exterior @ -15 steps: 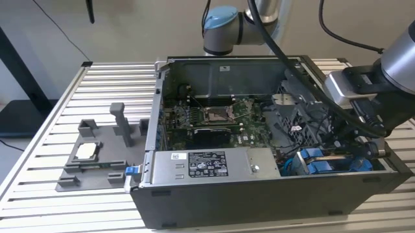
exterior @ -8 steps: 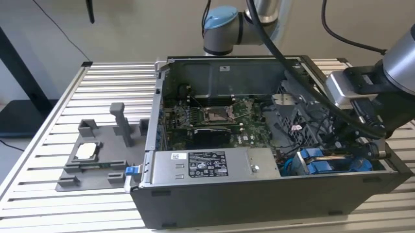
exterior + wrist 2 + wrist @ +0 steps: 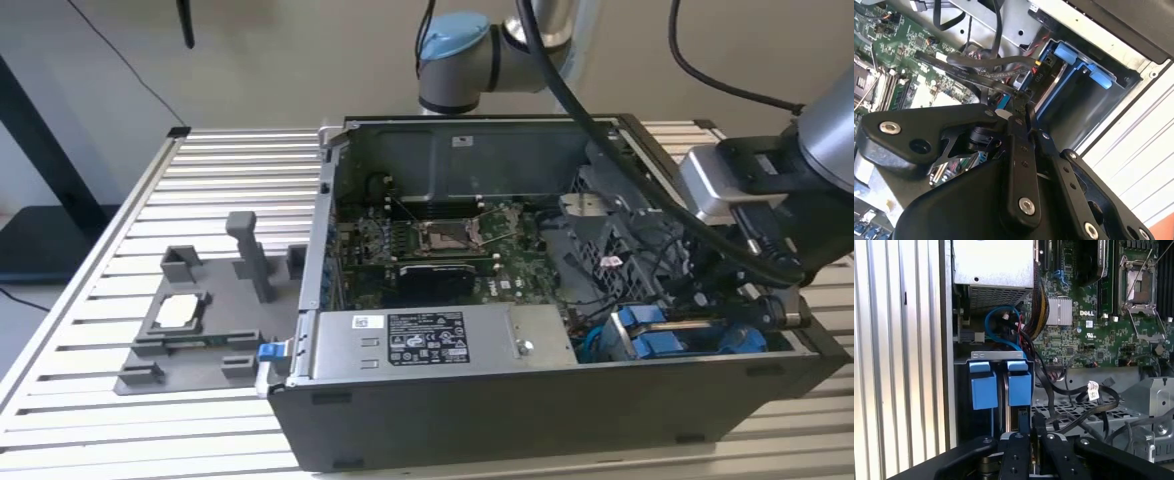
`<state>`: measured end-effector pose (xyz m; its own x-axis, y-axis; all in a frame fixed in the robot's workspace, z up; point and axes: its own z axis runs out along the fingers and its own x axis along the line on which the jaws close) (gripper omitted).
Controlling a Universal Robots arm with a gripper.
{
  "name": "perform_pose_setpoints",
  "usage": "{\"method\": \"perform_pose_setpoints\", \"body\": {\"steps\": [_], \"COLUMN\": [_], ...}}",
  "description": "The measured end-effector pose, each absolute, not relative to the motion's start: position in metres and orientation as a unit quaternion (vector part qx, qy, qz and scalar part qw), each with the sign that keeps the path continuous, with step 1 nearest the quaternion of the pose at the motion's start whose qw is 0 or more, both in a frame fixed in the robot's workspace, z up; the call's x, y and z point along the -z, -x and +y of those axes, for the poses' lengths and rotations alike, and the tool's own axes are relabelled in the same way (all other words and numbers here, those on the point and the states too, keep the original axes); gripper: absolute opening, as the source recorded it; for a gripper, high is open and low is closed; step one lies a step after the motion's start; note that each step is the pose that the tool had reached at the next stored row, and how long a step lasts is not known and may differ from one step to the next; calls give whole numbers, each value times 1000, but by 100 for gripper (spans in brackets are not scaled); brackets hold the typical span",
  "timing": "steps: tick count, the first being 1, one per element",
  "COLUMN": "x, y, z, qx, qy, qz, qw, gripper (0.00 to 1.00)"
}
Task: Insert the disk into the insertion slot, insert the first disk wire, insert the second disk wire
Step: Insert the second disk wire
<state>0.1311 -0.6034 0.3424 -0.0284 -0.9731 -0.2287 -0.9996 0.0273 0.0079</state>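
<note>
Blue-framed disk (image 3: 1004, 385) sits inside the insertion slot (image 3: 681, 340) of the open computer case (image 3: 534, 410). Gripper (image 3: 1021, 97) is pinched narrow on a black wire (image 3: 979, 77) beside the slot.

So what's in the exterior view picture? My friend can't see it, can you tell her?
An open computer case lies on a slatted metal table, with the robot arm reaching into its end at the exterior view's right, beside blue plastic pieces. A green circuit board shows inside, and a grey fixture tray sits at the exterior view's left.
</note>
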Motion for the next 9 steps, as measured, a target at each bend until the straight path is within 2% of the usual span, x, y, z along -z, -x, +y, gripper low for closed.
{"method": "perform_pose_setpoints", "body": {"steps": [9], "x": [-342], "y": [-133], "z": [-603], "qx": [-83], "qy": [689], "qz": [716], "qw": [80], "gripper": [16]}}
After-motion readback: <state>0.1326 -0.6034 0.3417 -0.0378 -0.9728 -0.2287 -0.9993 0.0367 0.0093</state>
